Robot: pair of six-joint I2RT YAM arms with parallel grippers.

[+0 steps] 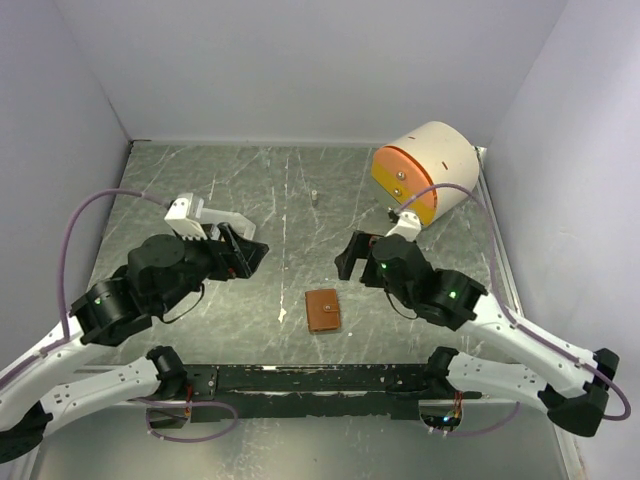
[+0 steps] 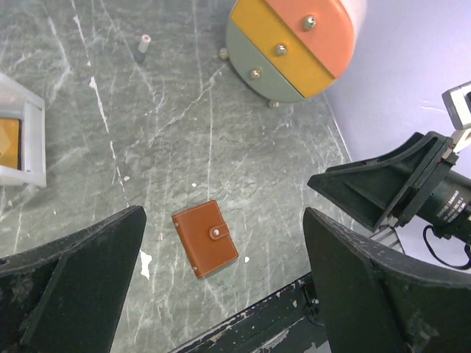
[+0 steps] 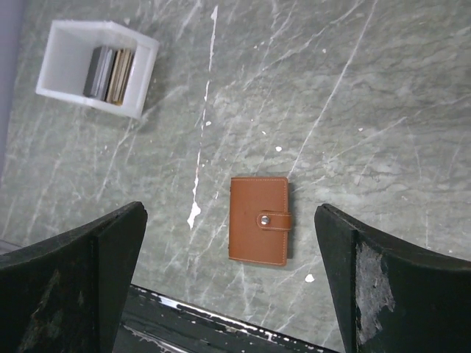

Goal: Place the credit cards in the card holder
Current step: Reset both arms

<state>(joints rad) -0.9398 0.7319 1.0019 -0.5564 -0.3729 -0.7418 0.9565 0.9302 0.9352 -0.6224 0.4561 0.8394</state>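
Note:
The card holder (image 1: 322,310) is a closed brown wallet with a snap strap, lying flat near the table's front middle. It shows in the left wrist view (image 2: 205,239) and the right wrist view (image 3: 259,220). The credit cards (image 3: 109,73) stand on edge in a white tray (image 3: 144,81) at the back left; a gold card (image 2: 7,143) shows in that tray (image 2: 33,140). My left gripper (image 1: 245,255) is open and empty, up and left of the wallet (image 2: 223,213). My right gripper (image 1: 350,258) is open and empty above it (image 3: 229,211).
A cream-and-orange round drawer unit (image 1: 425,170) stands at the back right, also in the left wrist view (image 2: 302,44). A small grey peg (image 1: 314,197) stands at the back middle. A black rail (image 1: 320,378) runs along the near edge. Walls close in the sides.

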